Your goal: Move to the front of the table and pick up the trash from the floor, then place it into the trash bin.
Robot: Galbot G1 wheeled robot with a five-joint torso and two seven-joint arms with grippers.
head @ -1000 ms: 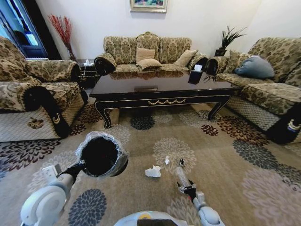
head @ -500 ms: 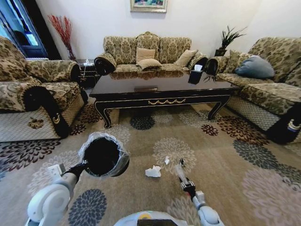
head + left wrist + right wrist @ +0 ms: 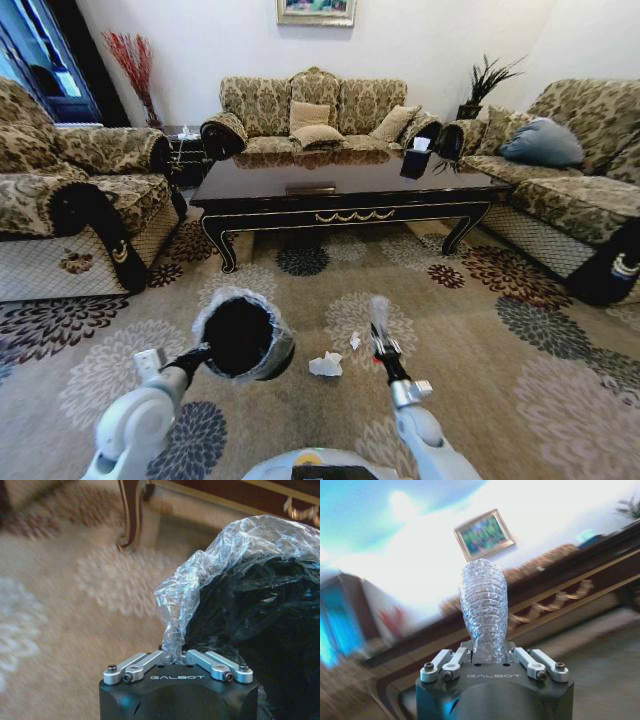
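While the left claw pinches the bag-lined round black trash bin by its rim, the right claw grips the ribbed clear plastic bottle, seemingly upright, right of it; the crumpled white paper wad lies between them on the carpet.

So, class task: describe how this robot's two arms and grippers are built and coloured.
Both arms have rounded white-grey shells that narrow to slim dark wrists. The left gripper and right gripper look identical: a black body printed "GALBOT" in pale letters, topped by silver metal linkage bars held with dark screws. No loose cables are visible.
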